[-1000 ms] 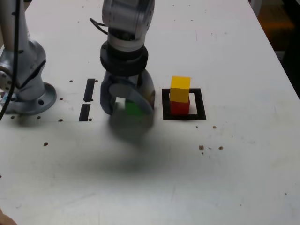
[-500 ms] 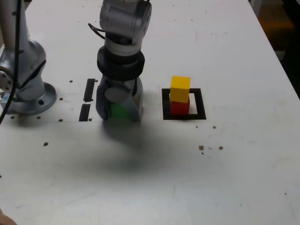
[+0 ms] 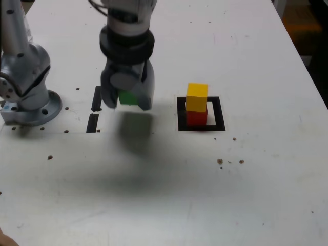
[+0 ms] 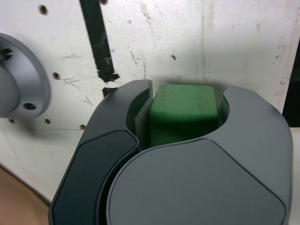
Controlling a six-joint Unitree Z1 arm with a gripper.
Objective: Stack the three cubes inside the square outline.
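Gripping the green cube (image 3: 128,97) tight between its jaws, the claw (image 3: 126,98) hangs above the surface (image 3: 256,205), its shadow beneath. The yellow cube (image 3: 197,97) on the red cube (image 3: 196,117), inside the square outline (image 3: 219,114), lies toward the exterior view's right, near and roughly level. Claw shells hide most of the green cube; in the wrist view the stack is not visible.

The white desk (image 3: 215,205) has small dark holes scattered across it. Two short black tape strips (image 3: 95,108) lie end to end at the exterior view's left.
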